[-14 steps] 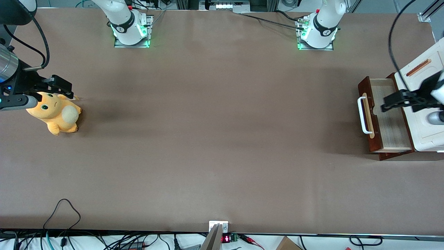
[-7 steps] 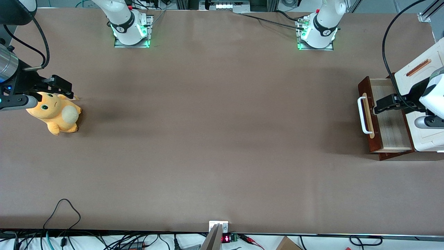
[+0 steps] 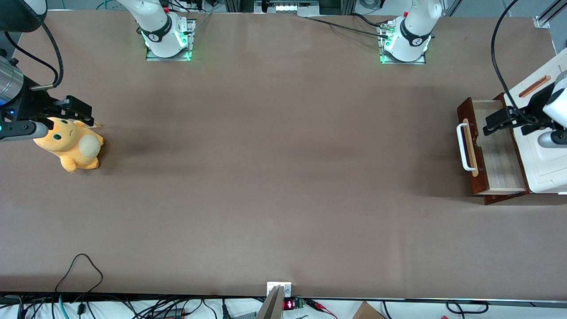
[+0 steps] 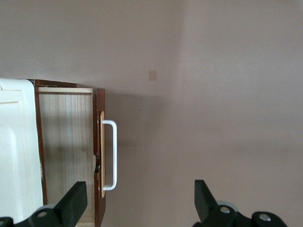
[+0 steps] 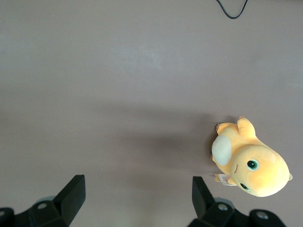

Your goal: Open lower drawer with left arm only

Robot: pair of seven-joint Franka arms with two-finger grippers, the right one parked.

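The shallow dark reddish-brown wooden lower drawer [image 3: 491, 150], pale wood inside, stands pulled well out of the white cabinet [image 3: 542, 146] at the working arm's end of the brown desk [image 3: 283, 177]. Its white loop handle [image 3: 463, 146] on the light wood strip faces the middle of the desk.

The glossy white left arm [image 3: 556, 102] holds its small black two-finger gripper [image 3: 498, 120] above the open drawer's interior, clear of the handle. In the wrist view the jaws are spread wide with nothing between them; the handle [image 4: 110, 154] is apart from both fingers [image 4: 73, 202].

Judgement: the drawer looks open already, so the step in hand is release and withdrawal. To do it well: keep the jaws wide, lift straight up before any sideways travel so a finger cannot catch the handle or the drawer front, and avoid nudging the drawer back in.

An orange plush toy [image 3: 71, 144] lies toward the parked arm's end, well apart from the work.
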